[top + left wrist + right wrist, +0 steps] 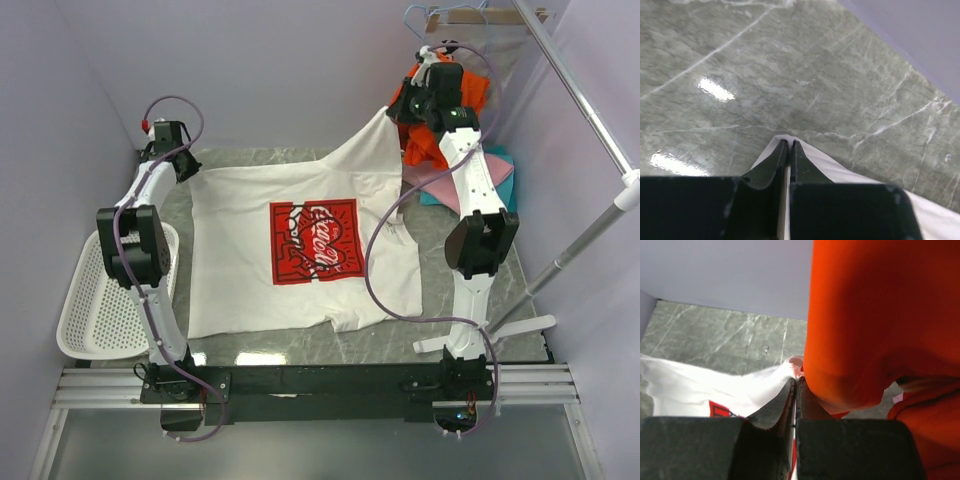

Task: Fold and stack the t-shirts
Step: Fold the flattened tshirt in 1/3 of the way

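Observation:
The white t-shirt (300,255) with the red square print lies spread on the marble table. My left gripper (181,158) is shut on its far left corner, raised above the table; the wrist view shows white cloth (810,155) pinched between the fingers. My right gripper (396,108) is shut on the far right corner and holds it lifted; white cloth (760,382) shows at its tips. A pink shirt (440,185) and a teal one (505,175) lie folded at the right, partly hidden by the right arm.
An orange garment (430,120) sits at the back right and presses against the right gripper (875,325). A white basket (100,300) stands at the left edge. A clothes rack pole (590,110) runs along the right with a hanger.

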Controlling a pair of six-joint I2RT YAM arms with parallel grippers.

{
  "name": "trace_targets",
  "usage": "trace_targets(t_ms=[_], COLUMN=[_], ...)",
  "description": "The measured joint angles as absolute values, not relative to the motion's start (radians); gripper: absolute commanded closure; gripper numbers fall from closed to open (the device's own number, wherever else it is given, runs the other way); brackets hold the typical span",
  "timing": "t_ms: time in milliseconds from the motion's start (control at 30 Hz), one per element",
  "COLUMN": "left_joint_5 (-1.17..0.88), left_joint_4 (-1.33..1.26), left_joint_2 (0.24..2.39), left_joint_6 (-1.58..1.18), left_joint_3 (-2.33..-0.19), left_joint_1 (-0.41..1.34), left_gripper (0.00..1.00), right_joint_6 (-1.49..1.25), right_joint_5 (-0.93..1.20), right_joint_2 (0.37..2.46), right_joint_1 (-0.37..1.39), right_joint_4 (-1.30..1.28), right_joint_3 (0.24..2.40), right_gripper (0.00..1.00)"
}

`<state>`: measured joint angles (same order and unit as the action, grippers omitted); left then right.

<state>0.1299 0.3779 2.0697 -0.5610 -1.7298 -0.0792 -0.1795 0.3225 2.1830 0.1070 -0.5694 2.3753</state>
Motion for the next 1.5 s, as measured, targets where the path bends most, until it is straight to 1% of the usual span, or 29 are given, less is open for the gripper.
trace_targets(t_ms=[200,433,500,967,1133,1267,1367,1500], left_joint_5=[0.083,-0.031,-0.045,-0.056,-0.044,0.002,0.099,0.235], left_joint_4=[0.327,0.258,0.253,0.236,0.255,0.290,0.354,0.428], left_joint_2=[1.995,1.909,1.886,1.710,1.644,1.559,1.489,1.464], left_joint_6=[-0.572,-0.622,-0.632,-0.656,-0.655,-0.661,-0.680,-0.714], left_joint_3=[-1.654,-1.448,-1.393,-1.228,-1.156,-1.074,-1.019,-1.003], left_joint_1=[-0.093,-0.092,-0.089,-0.049,-0.017,-0.005,-0.005,-0.007], left_gripper=[0.95,0.97,0.97,0.99,0.99,0.99,0.99,0.99], right_joint_6=[-0.159,-0.152,-0.152,-0.148,-0.159,-0.181,-0.216,-0.274], right_joint_5=[0.351,0.420,0.441,0.481,0.430,0.340,0.244,0.085], right_joint_2=[2.178,2.122,2.107,1.901,1.796,1.664,1.562,1.458], right_joint_1=[0.107,0.109,0.109,0.117,0.144,0.192,0.219,0.215], right_joint_4=[-0.561,-0.538,-0.535,-0.515,-0.514,-0.516,-0.513,-0.513], right_joint_3=[2.266,1.977,1.925,1.671,1.536,1.396,1.283,1.143], right_gripper=[1.00,1.00,1.00,1.00,1.00,1.00,1.00,1.00])
